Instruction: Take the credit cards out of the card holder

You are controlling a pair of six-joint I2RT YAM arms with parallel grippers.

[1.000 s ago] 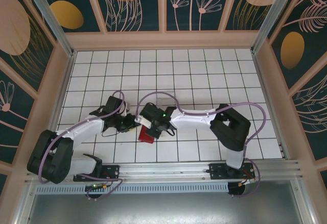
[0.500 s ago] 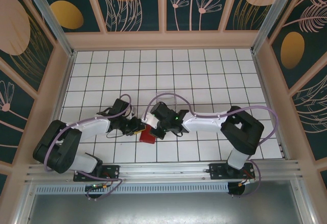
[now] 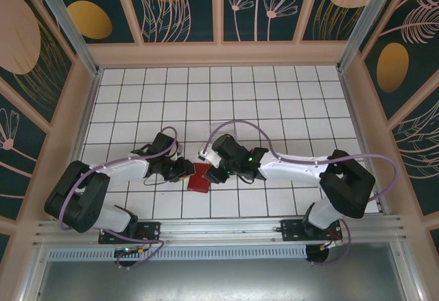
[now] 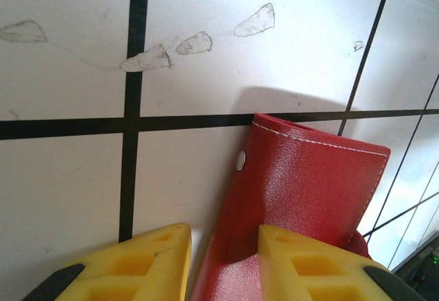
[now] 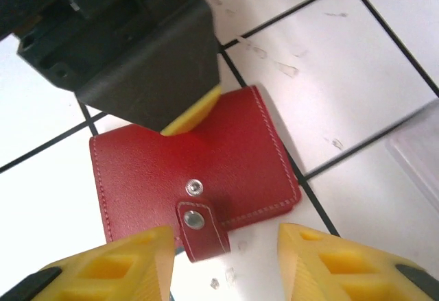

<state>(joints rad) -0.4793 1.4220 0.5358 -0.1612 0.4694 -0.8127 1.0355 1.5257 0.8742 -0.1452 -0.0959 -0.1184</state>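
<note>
**Fingers.** Right fingers (image 5: 103, 270): spread wide, holding nothing, poised over the near edge of the red card holder (image 5: 240, 157), with its snap tab (image 5: 202, 231) between them. The tab sits off its stud (image 5: 195, 188), so I judge the holder unsnapped but folded shut, with the credit cards inside. Left fingers (image 4: 309, 263): narrow gap, one on the holder's far edge, the other over bare worktop (image 4: 68, 198). I cannot tell whether they clamp the cover.

**Location.** The holder lies on the worktop, toward the near edge, a little left of the middle.

**Recommendation.** I would pin firmly with the left, bring the right fingers low onto the free cover edge beside the tab, close on the top leaf alone and fold it back slowly. Catching both leaves would lift the whole holder.

**Pose.** Both wrists pitch steeply down, facing each other across the holder. The left arm (image 3: 116, 172) reaches in from the left; the right arm (image 3: 295, 171) stretches low from the right.
</note>
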